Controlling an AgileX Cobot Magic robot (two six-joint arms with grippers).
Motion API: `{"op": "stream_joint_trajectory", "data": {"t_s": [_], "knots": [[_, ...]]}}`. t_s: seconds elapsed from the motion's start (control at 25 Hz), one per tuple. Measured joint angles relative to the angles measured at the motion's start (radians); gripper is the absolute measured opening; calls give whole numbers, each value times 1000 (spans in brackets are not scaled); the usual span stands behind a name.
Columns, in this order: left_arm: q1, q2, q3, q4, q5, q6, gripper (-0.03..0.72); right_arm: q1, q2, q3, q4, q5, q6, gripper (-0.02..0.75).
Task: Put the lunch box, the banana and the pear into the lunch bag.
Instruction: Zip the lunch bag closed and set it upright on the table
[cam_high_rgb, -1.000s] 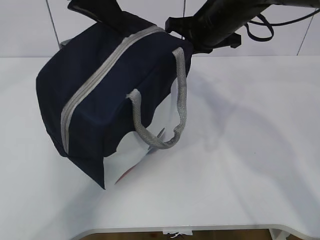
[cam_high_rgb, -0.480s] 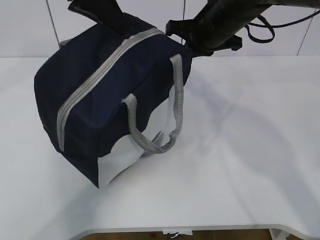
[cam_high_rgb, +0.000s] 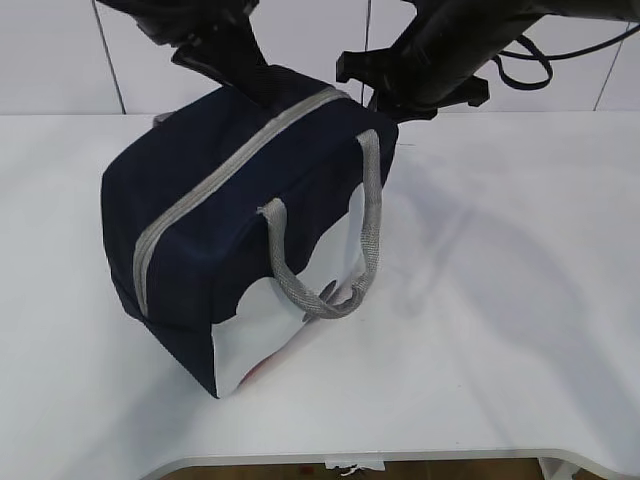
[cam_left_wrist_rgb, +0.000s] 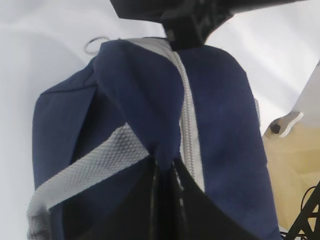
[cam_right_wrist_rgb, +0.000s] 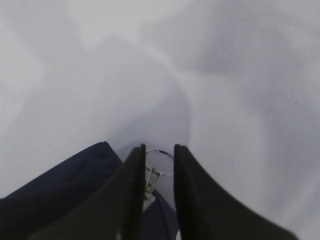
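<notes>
The right gripper (cam_right_wrist_rgb: 159, 192) is showing its two dark fingers (cam_right_wrist_rgb: 134, 195) parting around a small metal ring (cam_right_wrist_rgb: 161, 162) and its little fitting, so it is releasing the zipper pull at the far end of the lunch bag (cam_high_rgb: 240, 220). The left gripper (cam_left_wrist_rgb: 165, 192) is clenching a fold of navy fabric just beside the grey zipper (cam_left_wrist_rgb: 189, 135), its fingers nearly touching. Only the left wrist view is showing that same ring poking out beyond the bag's far edge, beside the other arm; the exterior view is hiding the right gripper's fingers behind the bag's top. There is one bag, sitting tilted on the left half of the white worktop (cam_high_rgb: 500, 300), zipper closed along the visible length, with two grey webbing handles: one (cam_high_rgb: 335, 245) looping over the white panel, another crossing the left wrist view.
</notes>
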Motion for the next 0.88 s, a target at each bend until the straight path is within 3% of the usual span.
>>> {"op": "stream_joint_trajectory", "data": {"t_s": [0.16,0.28,0.64,0.88], "knots": [[0,30,-1,-2,0,10,-3,0,0,0,0,2,0,319],[0,53,-4,-2,-2,12,-3,0,0,-2,-9,15,0,403],[0,70,-8,102,-6,-23,46,0,-26,-130,-176,312,0,432],[0,70,-14,198,-6,-93,272,0,-29,-223,-185,523,-36,433]]}}
